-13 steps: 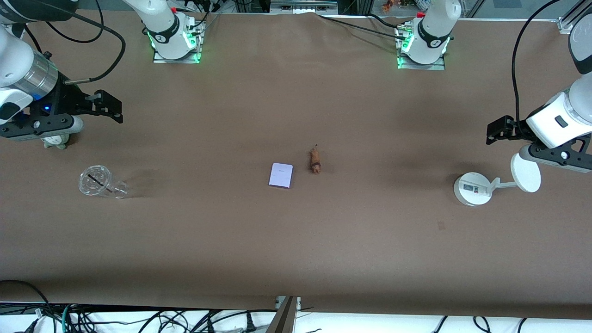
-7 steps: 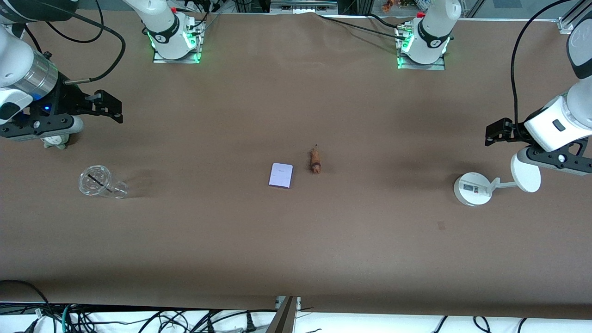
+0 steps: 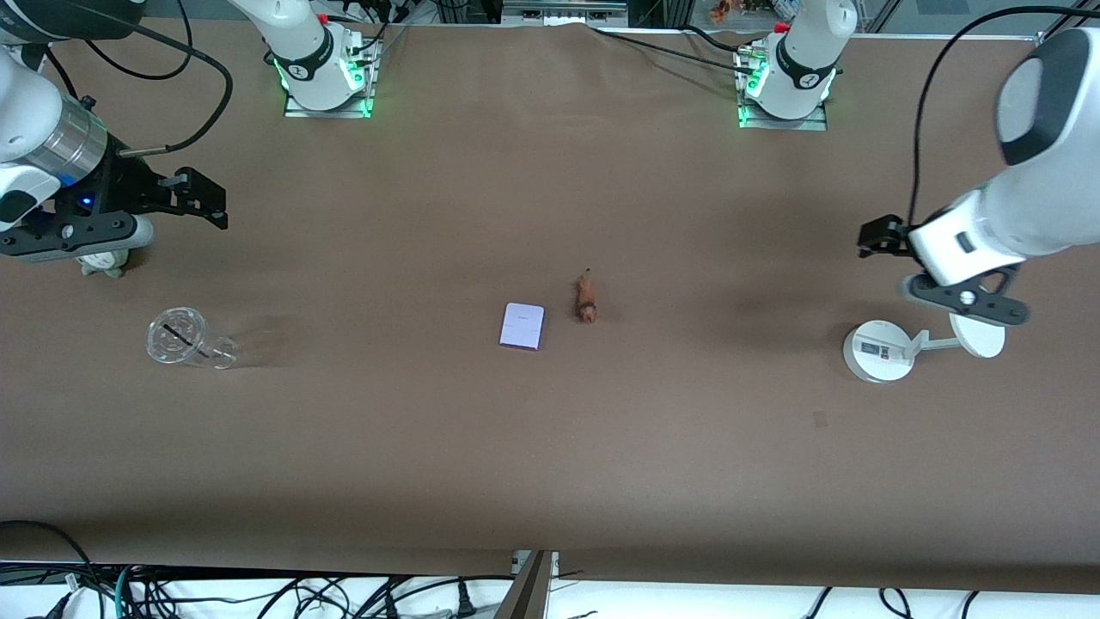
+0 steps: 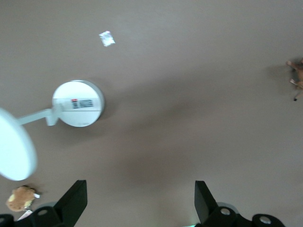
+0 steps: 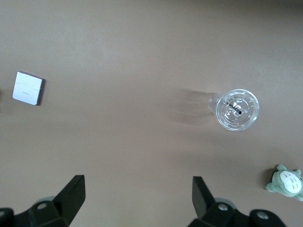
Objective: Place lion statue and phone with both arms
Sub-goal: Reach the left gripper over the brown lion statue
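Note:
The lion statue [image 3: 586, 298], a tiny orange-brown figurine, lies at the middle of the table. It also shows at the edge of the left wrist view [image 4: 296, 75]. The phone [image 3: 522, 326], a flat lavender-white rectangle, lies beside it, slightly nearer the front camera, and also shows in the right wrist view [image 5: 28, 88]. My left gripper [image 3: 876, 234] is open and empty [image 4: 139, 187], in the air over bare table near the white stand. My right gripper [image 3: 202, 199] is open and empty [image 5: 137, 182], waiting in the air at the right arm's end.
A white round-based stand [image 3: 878, 350] with a disc [image 3: 980, 331] sits at the left arm's end. A brown plush [image 4: 20, 198] lies near it. A clear cup [image 3: 180, 337] stands upright at the right arm's end, near a grey-green plush [image 5: 286, 182].
My left arm has swung from the table's end toward the middle, and its gripper now sits over bare table past the stand. The right arm, lion statue and phone have not moved.

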